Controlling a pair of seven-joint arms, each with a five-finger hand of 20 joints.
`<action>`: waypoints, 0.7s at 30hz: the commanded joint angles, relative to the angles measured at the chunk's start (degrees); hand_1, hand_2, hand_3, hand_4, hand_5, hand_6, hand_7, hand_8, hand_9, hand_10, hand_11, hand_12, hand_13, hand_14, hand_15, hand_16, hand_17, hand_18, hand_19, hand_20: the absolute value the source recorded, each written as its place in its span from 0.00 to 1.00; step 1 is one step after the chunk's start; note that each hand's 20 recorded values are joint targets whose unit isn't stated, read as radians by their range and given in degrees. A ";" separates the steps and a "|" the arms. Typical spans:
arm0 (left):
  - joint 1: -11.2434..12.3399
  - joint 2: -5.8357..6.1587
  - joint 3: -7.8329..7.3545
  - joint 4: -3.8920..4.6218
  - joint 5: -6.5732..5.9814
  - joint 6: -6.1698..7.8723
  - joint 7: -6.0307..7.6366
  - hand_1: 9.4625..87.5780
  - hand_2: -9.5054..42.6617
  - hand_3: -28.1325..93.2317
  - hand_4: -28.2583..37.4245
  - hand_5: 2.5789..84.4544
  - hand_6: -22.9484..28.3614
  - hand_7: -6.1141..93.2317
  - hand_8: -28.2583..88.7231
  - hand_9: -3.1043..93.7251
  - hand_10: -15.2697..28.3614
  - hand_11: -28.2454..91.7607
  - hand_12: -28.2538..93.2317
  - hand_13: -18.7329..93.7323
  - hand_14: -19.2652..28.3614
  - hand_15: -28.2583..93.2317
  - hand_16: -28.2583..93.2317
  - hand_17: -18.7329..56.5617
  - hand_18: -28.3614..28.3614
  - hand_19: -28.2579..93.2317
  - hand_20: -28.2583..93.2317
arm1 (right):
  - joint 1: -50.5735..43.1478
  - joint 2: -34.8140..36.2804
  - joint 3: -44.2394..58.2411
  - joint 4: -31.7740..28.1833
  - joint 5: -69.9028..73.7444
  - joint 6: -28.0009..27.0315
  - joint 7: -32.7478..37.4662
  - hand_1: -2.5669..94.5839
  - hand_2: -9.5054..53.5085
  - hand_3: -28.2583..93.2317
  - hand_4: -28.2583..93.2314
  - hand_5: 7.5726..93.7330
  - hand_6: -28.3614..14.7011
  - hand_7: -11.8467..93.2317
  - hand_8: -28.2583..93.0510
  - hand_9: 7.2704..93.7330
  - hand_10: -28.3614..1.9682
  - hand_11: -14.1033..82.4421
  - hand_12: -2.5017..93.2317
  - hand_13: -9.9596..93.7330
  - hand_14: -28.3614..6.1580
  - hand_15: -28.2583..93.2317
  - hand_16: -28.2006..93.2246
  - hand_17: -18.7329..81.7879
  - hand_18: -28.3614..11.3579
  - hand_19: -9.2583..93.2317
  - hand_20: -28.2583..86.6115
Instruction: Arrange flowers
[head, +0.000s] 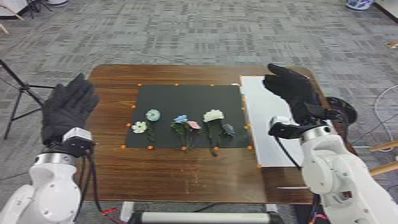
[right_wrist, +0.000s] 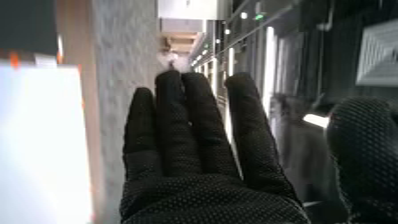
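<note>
- Grey carpet (head: 204, 35) surrounds the brown desk (head: 178, 175), which carries a black mat (head: 189, 95) between the two hands' fingers.
- Blooms and stems lie flat on the mat, inward from both sets of fingers: pale blue flower (head: 153, 115), small white flower (head: 139, 127), blue flower (head: 180, 119), pink flower (head: 193, 124), big white flower (head: 213, 115), dusky flower (head: 228, 130). Laying them out apart probably makes each easier to pick.
- Right hand (right_wrist: 209, 197): fingers straight, slightly spread, holding nothing, raised by the white sheet (head: 259, 107); likely kept high to spare the petals.
- Left hand (head: 68, 106): fingers straight, nothing pinched, beside the desk, presumably leaving room for the right.
- Arranging seems started.
</note>
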 joint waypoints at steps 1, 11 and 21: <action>1.27 -0.81 -1.62 -0.52 0.19 0.65 1.36 0.21 0.52 0.80 0.00 0.45 0.61 0.12 0.17 0.34 0.66 0.36 0.28 0.35 0.65 0.35 0.19 0.17 0.70 0.47 0.28 | -4.27 -0.91 2.62 -2.32 5.78 -6.37 -2.02 0.14 0.33 0.85 0.04 0.42 0.53 0.19 0.17 0.43 0.38 0.20 0.20 0.41 0.40 0.33 0.39 0.34 0.40 0.31 0.39; 2.31 -0.64 -4.53 -1.43 -2.13 0.97 1.96 0.21 0.52 0.80 0.00 0.43 0.61 0.11 0.18 0.33 0.66 0.36 0.28 0.35 0.66 0.35 0.19 0.17 0.70 0.47 0.28 | -4.27 -0.45 5.24 -5.19 5.11 -8.32 -3.28 0.13 0.33 0.85 0.04 0.39 0.51 0.16 0.18 0.37 0.37 0.19 0.19 0.39 0.43 0.30 0.40 0.32 0.38 0.32 0.38; 2.84 -1.38 -4.76 -1.44 -3.63 0.93 2.27 0.21 0.52 0.80 0.00 0.43 0.61 0.11 0.18 0.32 0.66 0.36 0.28 0.34 0.65 0.34 0.19 0.17 0.70 0.47 0.28 | -5.43 -0.87 6.89 -5.53 5.25 -9.58 -1.83 0.13 0.33 0.84 0.04 0.38 0.51 0.16 0.18 0.36 0.38 0.18 0.19 0.39 0.42 0.30 0.41 0.32 0.35 0.33 0.37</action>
